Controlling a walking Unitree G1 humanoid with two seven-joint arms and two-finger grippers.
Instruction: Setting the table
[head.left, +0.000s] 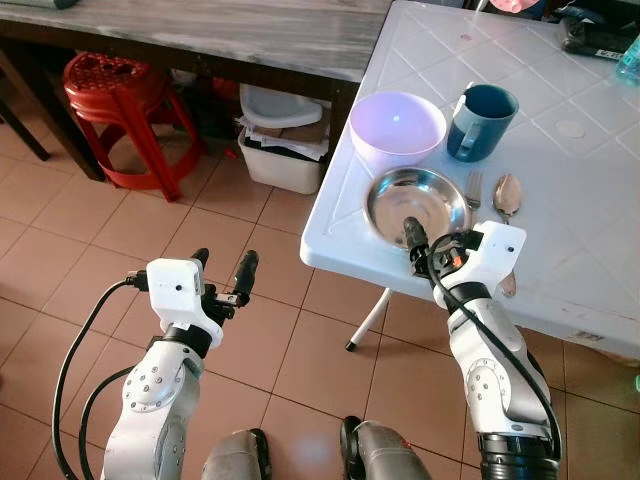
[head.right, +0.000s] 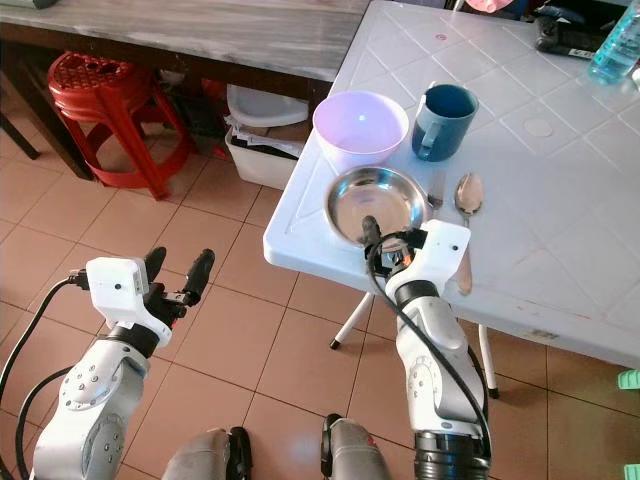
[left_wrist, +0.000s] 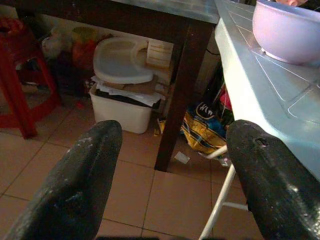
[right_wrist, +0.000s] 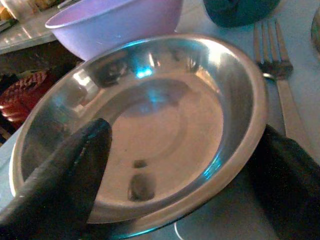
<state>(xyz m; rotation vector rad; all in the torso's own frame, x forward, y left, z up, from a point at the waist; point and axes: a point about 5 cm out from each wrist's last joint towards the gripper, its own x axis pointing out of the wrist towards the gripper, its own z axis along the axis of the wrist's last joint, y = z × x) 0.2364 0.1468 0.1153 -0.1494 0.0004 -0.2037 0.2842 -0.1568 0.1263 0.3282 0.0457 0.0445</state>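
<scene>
The right gripper (right_wrist: 175, 165), fingers spread wide, straddles a steel plate's (head.left: 417, 200) near rim on the white table (head.left: 580, 240). The left gripper (head.left: 222, 272) hangs open over floor tiles.

The left gripper (head.left: 222, 266) is held out ahead of the body at the near left, low and level, its two black fingers (left_wrist: 75, 190) spread wide with nothing between them. The right gripper (head.left: 432, 241) reaches forward on the right, its silver forearm rising steeply from the near edge, wrist bent toward the far side. Its fingers (right_wrist: 60, 170) are parted, one on each side of the wrist view.
</scene>
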